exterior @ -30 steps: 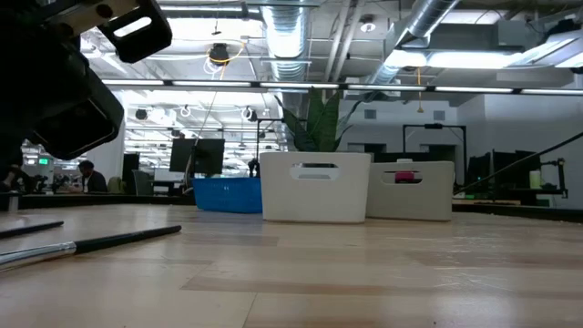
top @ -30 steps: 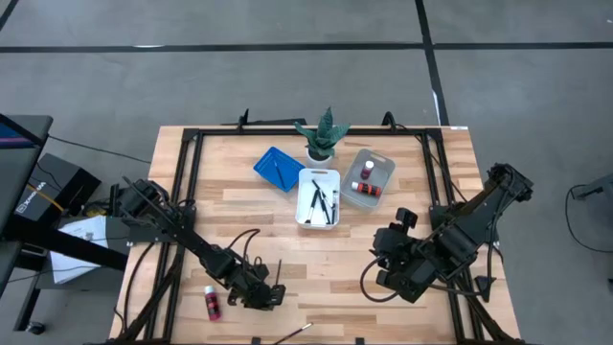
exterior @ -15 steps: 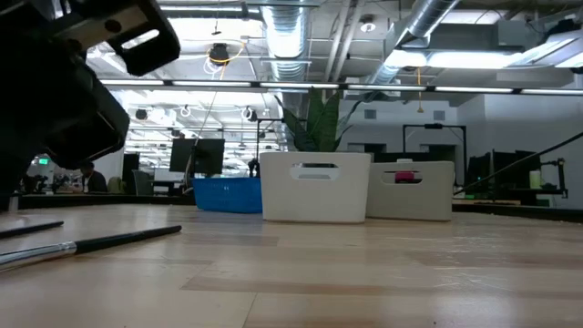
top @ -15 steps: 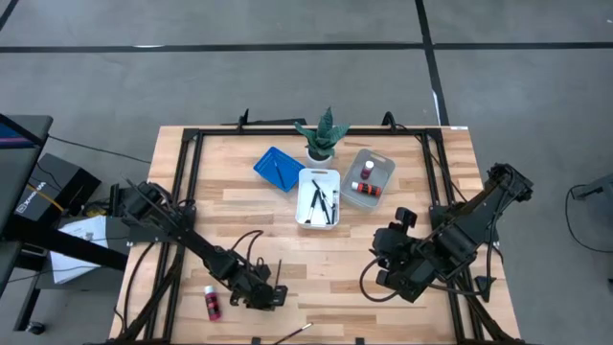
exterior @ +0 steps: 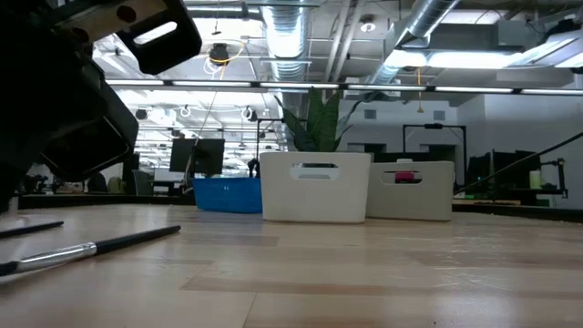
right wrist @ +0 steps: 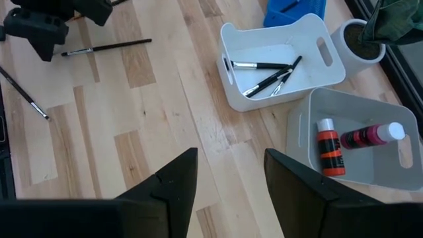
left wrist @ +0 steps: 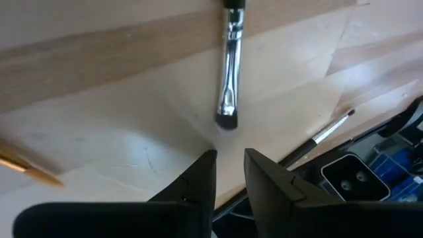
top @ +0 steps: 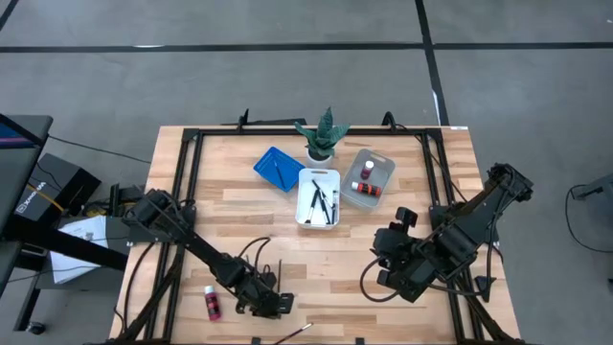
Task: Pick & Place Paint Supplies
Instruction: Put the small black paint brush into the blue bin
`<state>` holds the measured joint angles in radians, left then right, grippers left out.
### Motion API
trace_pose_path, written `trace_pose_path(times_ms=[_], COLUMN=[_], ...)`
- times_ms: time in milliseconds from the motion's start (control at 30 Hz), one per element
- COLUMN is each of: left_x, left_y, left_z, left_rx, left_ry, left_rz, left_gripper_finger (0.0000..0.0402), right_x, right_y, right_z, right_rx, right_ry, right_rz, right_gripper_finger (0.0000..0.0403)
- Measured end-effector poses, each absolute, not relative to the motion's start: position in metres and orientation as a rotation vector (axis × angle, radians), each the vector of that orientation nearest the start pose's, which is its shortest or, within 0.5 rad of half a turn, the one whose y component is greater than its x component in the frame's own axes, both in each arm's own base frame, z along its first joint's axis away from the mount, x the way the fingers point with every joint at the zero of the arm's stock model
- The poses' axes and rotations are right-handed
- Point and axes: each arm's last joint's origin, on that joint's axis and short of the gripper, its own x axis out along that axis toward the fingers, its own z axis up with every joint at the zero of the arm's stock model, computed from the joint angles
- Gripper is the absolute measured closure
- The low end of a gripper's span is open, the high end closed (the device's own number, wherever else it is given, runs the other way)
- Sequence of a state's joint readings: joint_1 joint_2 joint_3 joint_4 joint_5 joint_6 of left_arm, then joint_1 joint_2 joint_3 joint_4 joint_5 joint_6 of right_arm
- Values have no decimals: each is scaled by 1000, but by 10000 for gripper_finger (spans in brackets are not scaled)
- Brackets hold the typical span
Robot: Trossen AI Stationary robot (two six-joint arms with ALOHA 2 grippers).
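Observation:
My left gripper (top: 269, 305) hovers low over the table's near left part, its fingers a narrow gap apart (left wrist: 229, 158). Just ahead of them lies a dark-handled paintbrush (top: 279, 272), its bristle tip (left wrist: 227, 119) nearest the fingers. A second brush (top: 297, 331) lies by the near edge. A pink bottle (top: 212, 304) lies on its side left of the gripper. My right gripper (right wrist: 228, 168) waits open above the table's right side. Several brushes lie in the white tray (top: 331, 179). Two bottles lie in the grey tray (top: 386, 170).
A blue tray (top: 269, 161) holding a brush and a potted plant (top: 323, 134) stand at the far middle, beside the white and grey trays. Black frame rails run along the table's edges. Bare wood lies between the two arms.
My left gripper has moved a little toward the table's near edge and to the right, coming in beyond the dark brush's tip. The right arm has kept still.

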<state>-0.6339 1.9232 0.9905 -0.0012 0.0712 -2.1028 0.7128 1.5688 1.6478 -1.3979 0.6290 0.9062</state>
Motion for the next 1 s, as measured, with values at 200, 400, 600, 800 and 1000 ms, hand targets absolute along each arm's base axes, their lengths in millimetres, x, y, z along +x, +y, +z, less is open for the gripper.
trace_pose_path(times_ms=[200,400,600,800,1000], left_x=[289,290,291,295,292], left_y=[-214,-209,-206,-200,-202], left_z=[113,112,111,110,110], left_rx=[-1594,-1598,-1585,-1580,-1569], left_ry=[1133,1102,1077,1058,1058], left_rz=[585,629,646,669,668], left_gripper_finger=[325,325,325,325,325], right_x=[224,224,224,225,224], right_y=[171,171,171,171,171], right_z=[358,358,358,358,358], right_rx=[8,9,9,9,9], right_ry=[931,931,931,930,929], right_rz=[-377,-377,-378,-380,-379], right_gripper_finger=[233,233,233,233,233])
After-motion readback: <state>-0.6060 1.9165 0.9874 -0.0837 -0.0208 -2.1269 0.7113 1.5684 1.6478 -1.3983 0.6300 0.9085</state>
